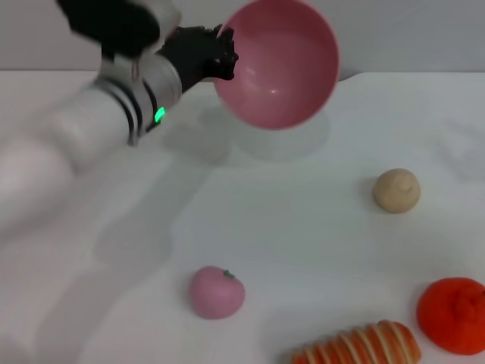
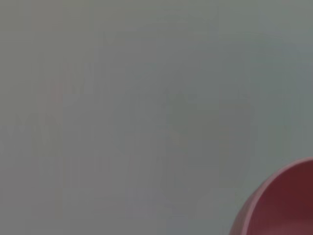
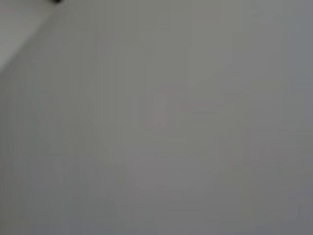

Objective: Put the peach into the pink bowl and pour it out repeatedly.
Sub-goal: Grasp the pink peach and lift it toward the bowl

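The left claw (image 1: pixel 224 54) is clamped on the rim of the pink bowl (image 1: pixel 282 64), holding it up off the counter (image 1: pixel 303 227) at the far side, tipped hard so its open mouth faces toward the near edge. The bowl looks empty inside.

The peach (image 1: pixel 217 292) sits on the counter well apart from the bowl, toward the near edge and a little left of the bowl's centre, its small green stem mark turned up and to the right. It is round, so it has no long axis to line up with.

From the claw, then, the peach lies nearer and lower, almost straight toward the robot. I'd judge the pour is done and the bowl stays held up, with the right claw coming to it next.

The right claw isn't in sight. A beige ball (image 1: pixel 396 190), an orange-red fruit (image 1: pixel 453 315) and a striped bread roll (image 1: pixel 364 345) lie to the right.
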Robot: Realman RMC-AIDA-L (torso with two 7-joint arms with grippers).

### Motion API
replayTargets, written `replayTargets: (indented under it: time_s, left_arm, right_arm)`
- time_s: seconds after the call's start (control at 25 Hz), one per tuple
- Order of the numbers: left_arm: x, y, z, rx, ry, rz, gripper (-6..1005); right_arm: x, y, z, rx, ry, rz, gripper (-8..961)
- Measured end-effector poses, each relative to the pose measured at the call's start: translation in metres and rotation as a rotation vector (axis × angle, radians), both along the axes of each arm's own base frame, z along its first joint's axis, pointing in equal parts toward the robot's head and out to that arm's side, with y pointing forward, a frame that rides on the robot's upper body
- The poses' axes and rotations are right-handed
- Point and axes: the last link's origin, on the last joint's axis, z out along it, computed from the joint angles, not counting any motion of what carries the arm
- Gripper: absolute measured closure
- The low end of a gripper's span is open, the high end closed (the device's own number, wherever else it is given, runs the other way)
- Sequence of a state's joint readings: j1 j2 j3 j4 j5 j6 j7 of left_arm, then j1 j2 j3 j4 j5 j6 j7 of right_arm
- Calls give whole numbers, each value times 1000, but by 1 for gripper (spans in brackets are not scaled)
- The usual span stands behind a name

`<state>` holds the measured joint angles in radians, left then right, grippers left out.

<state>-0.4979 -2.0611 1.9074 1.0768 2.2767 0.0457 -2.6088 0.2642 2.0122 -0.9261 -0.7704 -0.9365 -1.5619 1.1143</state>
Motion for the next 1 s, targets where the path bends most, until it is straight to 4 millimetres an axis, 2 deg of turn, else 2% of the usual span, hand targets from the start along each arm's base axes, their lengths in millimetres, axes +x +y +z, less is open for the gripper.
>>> replayTargets:
  time_s: [0.08, 0.12, 0.28, 0.32, 0.36, 0.56, 0.72, 0.76, 0.84, 0.88, 0.92, 0.96, 1.0]
  left_arm:
    - [1, 15, 9, -81, 10, 71, 882]
    - [0, 19, 12, -117, 13, 100, 882]
    - [-5, 32, 30, -217, -6, 207, 880]
    - [-7, 32, 34, -245, -10, 229, 880]
    - [-9, 33, 38, -267, -15, 250, 880]
    - [-19, 29, 55, -390, 5, 338, 878]
    - [-30, 22, 66, -466, 47, 393, 876]
    - [-31, 20, 68, -481, 52, 400, 876]
    - [-34, 18, 73, -506, 62, 415, 875]
    - [-34, 17, 74, -513, 64, 418, 875]
    - [-34, 16, 75, -518, 66, 420, 874]
    - [-34, 15, 77, -527, 69, 423, 874]
    - [-35, 14, 77, -534, 72, 426, 874]
  right_arm:
    - [-20, -3, -5, -98, -67, 84, 436]
    - [-20, -3, -5, -98, -67, 84, 436]
    - [-52, -7, -14, -297, -216, 161, 436]
    - [-71, -7, -23, -417, -319, 168, 436]
    - [-71, -7, -23, -417, -319, 168, 437]
    - [-109, -3, -55, -635, -588, 132, 437]
    - [-132, 2, -87, -781, -757, 119, 437]
    - [-132, 2, -87, -781, -757, 119, 437]
    - [-137, 7, -103, -829, -834, 93, 436]
    - [-139, 9, -113, -852, -873, 84, 436]
    - [-142, 14, -133, -896, -918, 70, 436]
    - [-142, 16, -143, -914, -931, 64, 436]
    - [-142, 16, -143, -914, -931, 64, 436]
